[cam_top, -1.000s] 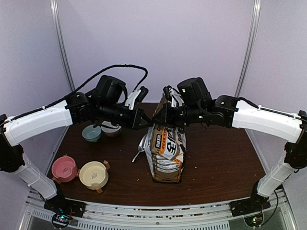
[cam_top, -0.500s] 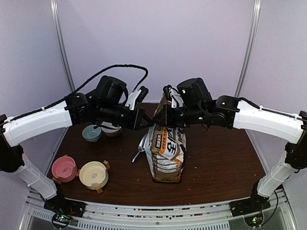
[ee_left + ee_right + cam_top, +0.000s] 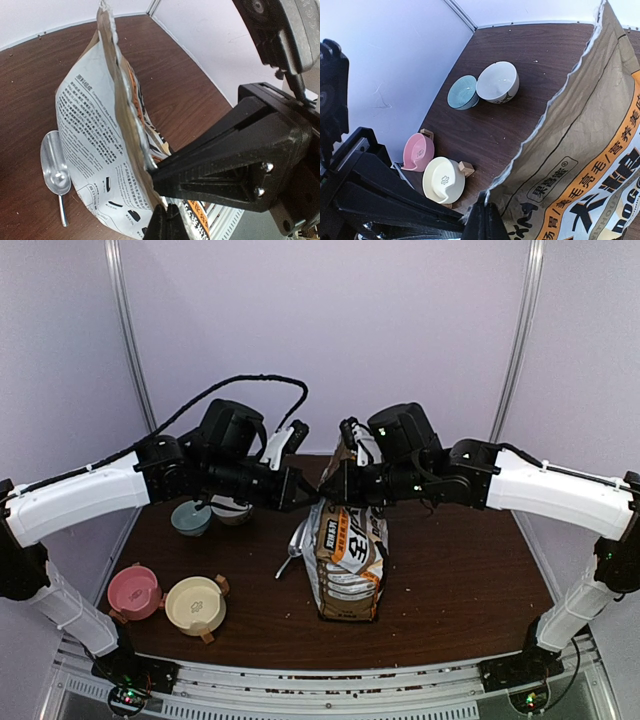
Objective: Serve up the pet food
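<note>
Bench: carries the bag near its middle, with all other items to the bag's left.
Bag: stands upright with its torn top edge uppermost. The mouth is pressed nearly flat.
Left pincer: fingers together, clamped on the left part of the bag's top edge.
Right pincer: fingers together, clamped on the same top edge, just to the right of the left pincer.
Step in hand: judged to be spreading the bag's mouth.
Procedure: draw the two pincers apart level and at an equal rate. Do not lift, so that the bag's base stays on the bench. Stop before the torn edge rips further or the bag tips.
Bowls: cream bowl and pink bowl sit left of the bag and nearer the arm bases. Teal bowl and white bowl sit left and farther back.
Scoop: lies flat just beside the bag's left face, at its foot.
Pet food: not visible. Judged to be inside the bag, below both pincers.
</note>
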Available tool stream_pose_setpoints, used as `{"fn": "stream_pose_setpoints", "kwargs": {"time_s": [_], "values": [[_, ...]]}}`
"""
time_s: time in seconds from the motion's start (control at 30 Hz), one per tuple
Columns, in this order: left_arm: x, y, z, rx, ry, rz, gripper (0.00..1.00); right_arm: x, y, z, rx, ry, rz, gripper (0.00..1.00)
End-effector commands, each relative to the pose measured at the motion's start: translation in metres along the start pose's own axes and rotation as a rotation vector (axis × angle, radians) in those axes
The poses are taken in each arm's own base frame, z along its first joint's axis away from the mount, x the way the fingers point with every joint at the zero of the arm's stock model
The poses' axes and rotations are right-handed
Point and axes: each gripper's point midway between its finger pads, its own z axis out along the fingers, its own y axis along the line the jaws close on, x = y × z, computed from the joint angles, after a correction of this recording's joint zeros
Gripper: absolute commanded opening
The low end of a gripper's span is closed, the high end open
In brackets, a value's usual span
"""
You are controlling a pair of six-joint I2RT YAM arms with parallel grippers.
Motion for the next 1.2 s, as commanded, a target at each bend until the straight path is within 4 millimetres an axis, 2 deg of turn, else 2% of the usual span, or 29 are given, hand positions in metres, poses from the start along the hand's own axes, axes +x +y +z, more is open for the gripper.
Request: {"fn": "stream_pose_setpoints", "kwargs": {"time_s": [0.0, 0.4, 0.73, 0.93, 1.17], "values": [[-0.014, -0.008, -0.018, 0.012, -0.068, 0.008, 0.00, 0.013, -0.037, -0.006, 0.160, 0.047, -0.025, 0.00], [-0.013, -0.005, -0.018, -0.004, -0.068, 0.003, 0.00, 0.015, -0.043, -0.010, 0.193, 0.053, -0.029, 0.00], [-0.013, -0.006, -0.017, 0.002, -0.062, 0.002, 0.00, 0.008, -0.035, -0.017, 0.164, 0.030, -0.023, 0.00], [-0.015, -0.003, -0.018, -0.015, -0.073, -0.015, 0.00, -0.003, -0.033, -0.037, 0.163, -0.015, -0.021, 0.00], [-0.011, 0.000, -0.015, -0.025, -0.063, -0.029, 0.00, -0.003, -0.052, -0.059, 0.241, -0.041, -0.044, 0.00]]}}
